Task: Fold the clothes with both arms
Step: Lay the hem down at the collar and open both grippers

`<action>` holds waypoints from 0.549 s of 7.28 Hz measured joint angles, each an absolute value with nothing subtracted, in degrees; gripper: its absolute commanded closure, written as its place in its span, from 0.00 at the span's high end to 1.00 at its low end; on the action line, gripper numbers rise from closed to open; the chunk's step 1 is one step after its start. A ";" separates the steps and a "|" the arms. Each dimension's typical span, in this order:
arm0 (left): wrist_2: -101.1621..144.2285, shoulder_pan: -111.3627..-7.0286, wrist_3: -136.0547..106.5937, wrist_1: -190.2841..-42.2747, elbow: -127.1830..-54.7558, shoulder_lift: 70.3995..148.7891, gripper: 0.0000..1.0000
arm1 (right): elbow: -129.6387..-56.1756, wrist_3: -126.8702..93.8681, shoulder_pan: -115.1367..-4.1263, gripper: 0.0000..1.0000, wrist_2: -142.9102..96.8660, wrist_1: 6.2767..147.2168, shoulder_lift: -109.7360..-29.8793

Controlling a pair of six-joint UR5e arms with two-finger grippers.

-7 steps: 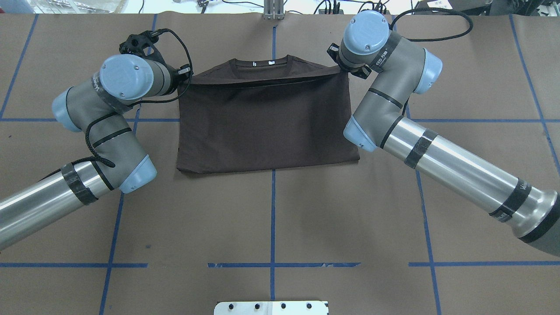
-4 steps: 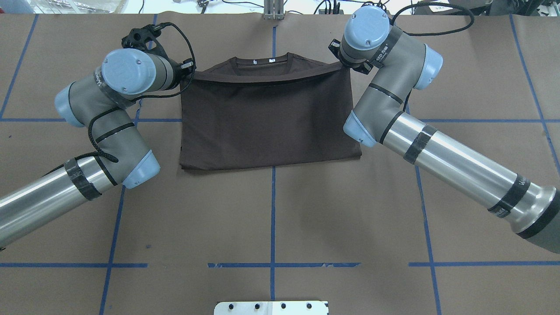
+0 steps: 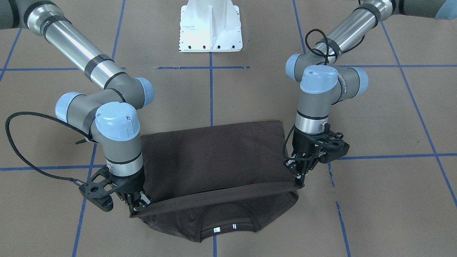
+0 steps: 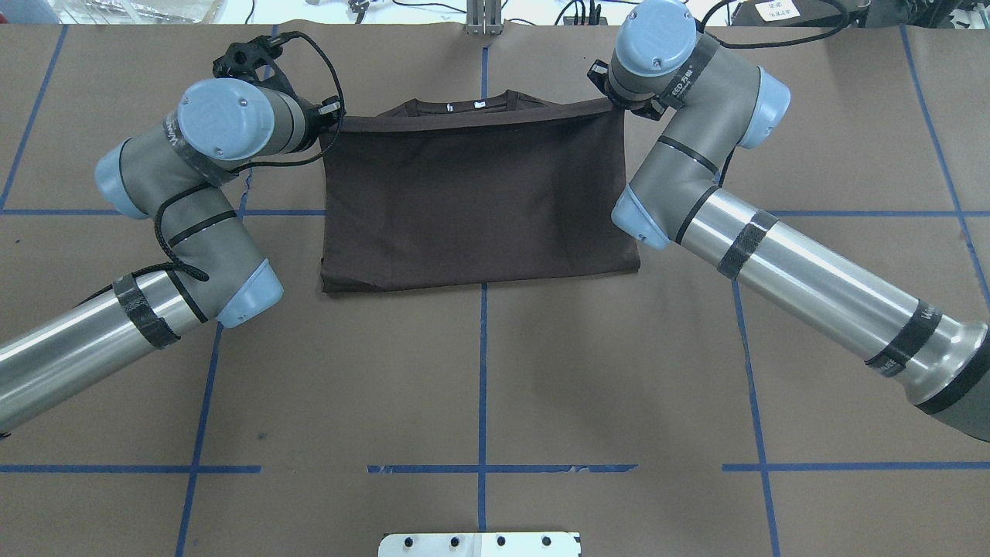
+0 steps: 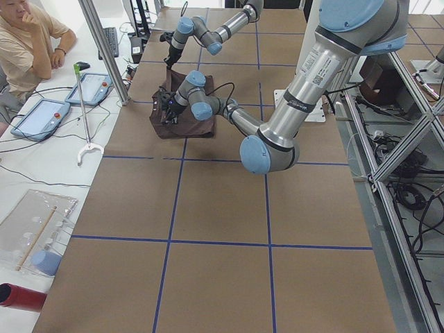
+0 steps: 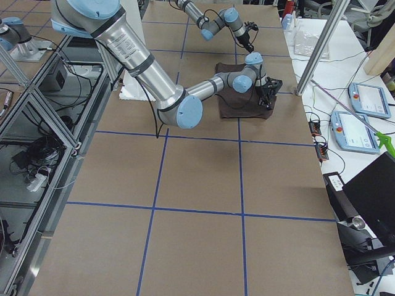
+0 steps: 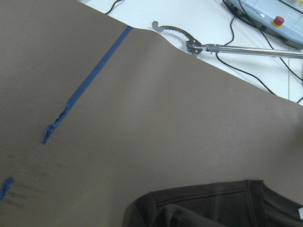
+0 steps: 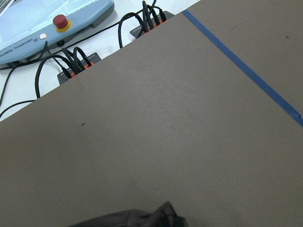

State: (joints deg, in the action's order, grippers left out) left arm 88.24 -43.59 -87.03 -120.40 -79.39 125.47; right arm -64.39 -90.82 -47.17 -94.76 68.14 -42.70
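Note:
The dark brown T-shirt [image 4: 479, 193] lies folded on the brown table, its collar with white tags [image 3: 224, 228] at the far edge from the robot. A doubled upper layer is stretched between both grippers and hangs just over the collar part. My left gripper [image 3: 299, 182] is shut on one corner of that lifted edge and my right gripper [image 3: 137, 210] on the other. In the overhead view the wrists hide most of the left gripper [image 4: 328, 125] and right gripper [image 4: 613, 104]. A bit of shirt shows at the bottom of the left wrist view [image 7: 213, 208].
The white robot base [image 3: 210, 28] stands at the near table edge. Blue tape lines [image 4: 482, 371] cross the table. Beyond the far edge lie teach pendants [image 5: 90, 87], cables and a grabber tool [image 7: 189, 42]. A seated operator [image 5: 28, 35] is beside the table.
Both grippers have moved away from the robot toward the collar, carrying the shirt's lifted edge. The edge now hangs nearer the collar, which still shows, and the near fold has slid slightly forward.

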 measured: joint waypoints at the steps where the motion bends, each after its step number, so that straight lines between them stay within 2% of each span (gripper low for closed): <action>1: 88.24 -43.59 -87.07 -120.48 -78.32 125.75 0.30 | -64.28 -90.72 -47.15 0.00 -94.80 68.14 -42.69; 2: 88.26 -43.59 -87.09 -120.64 -77.18 125.99 0.40 | -64.16 -90.68 -47.03 0.02 -94.82 68.10 -42.59; 4: 88.39 -43.56 -86.52 -121.35 -76.40 126.15 0.41 | -64.11 -90.74 -46.91 0.44 -94.85 67.96 -42.23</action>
